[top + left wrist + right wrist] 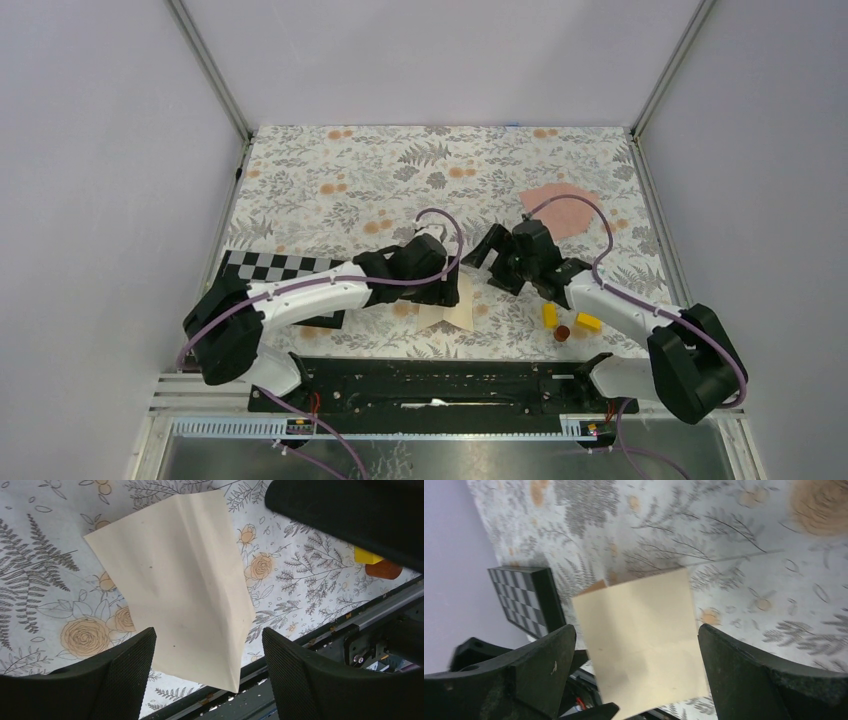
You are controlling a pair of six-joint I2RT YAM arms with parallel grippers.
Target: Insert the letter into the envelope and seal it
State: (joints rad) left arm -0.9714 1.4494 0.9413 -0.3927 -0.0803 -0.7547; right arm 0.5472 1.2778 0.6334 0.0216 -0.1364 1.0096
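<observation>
Cream letter (447, 316), creased, lies at the near table edge. Left gripper (207, 642) hovers over it, jaws wide, empty. Right gripper (636, 636), also wide and empty, is just right of the letter. Yellow block (548, 316) and brown disc (562, 332) sit right of the letter, checkerboard (275, 268) left. Envelope (565, 208) lies well beyond the letter, far right, with the right arm's cable crossing it.

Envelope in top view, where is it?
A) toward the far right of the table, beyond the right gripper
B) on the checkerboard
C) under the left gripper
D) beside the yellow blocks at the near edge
A: the salmon-pink envelope lies flat on the table past the right gripper, well apart from the cream letter at the near edge.
</observation>
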